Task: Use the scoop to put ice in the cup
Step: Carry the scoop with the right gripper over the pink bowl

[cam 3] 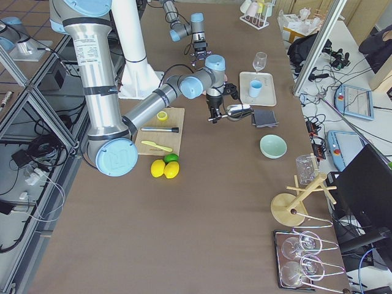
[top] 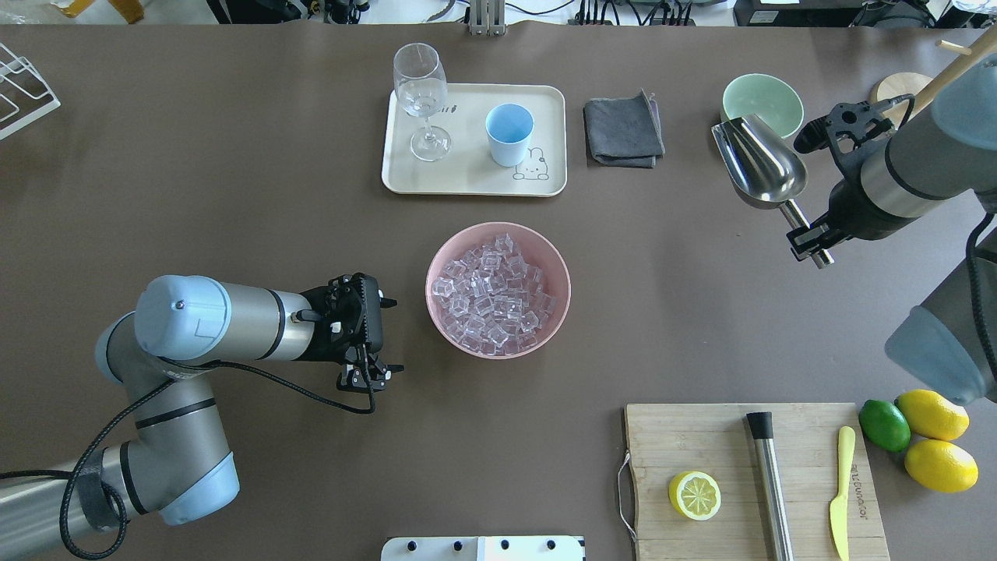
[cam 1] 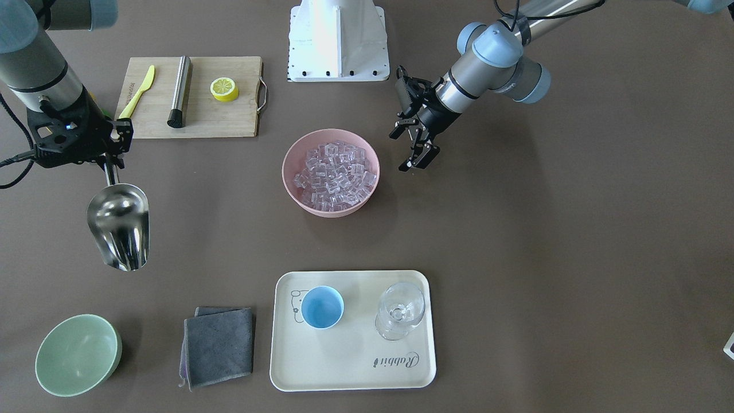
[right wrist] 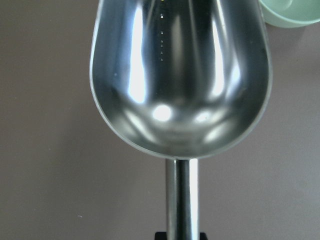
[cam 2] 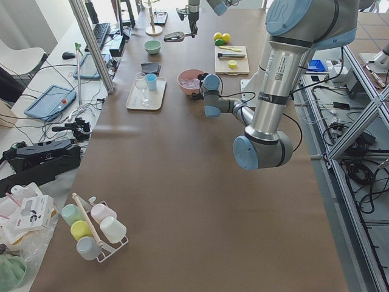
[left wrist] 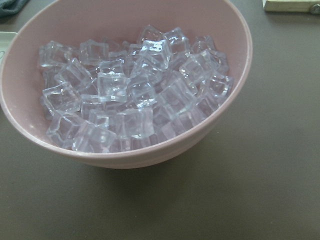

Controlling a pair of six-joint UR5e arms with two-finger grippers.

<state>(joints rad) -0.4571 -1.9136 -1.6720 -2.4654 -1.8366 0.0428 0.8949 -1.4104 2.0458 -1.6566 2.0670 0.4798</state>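
The ice (cam 1: 335,172) fills a pink bowl (cam 1: 289,189) at the table's middle; the left wrist view shows the ice (left wrist: 135,95) close up. The light-blue cup (cam 1: 322,307) stands empty on a cream tray (cam 1: 355,367), also in the overhead view (top: 509,134). My right gripper (cam 1: 109,158) is shut on the handle of the steel scoop (cam 1: 118,226). It holds the scoop above the table, far to the side of the bowl. The scoop's trough (right wrist: 180,75) is empty. My left gripper (top: 389,335) is open and empty, close beside the bowl.
A clear stemmed glass (cam 1: 400,310) stands on the tray beside the cup. A grey cloth (cam 1: 219,346) and a green bowl (cam 1: 77,354) lie near the scoop. A cutting board (cam 1: 229,123) carries a lemon half, a steel cylinder and a yellow knife.
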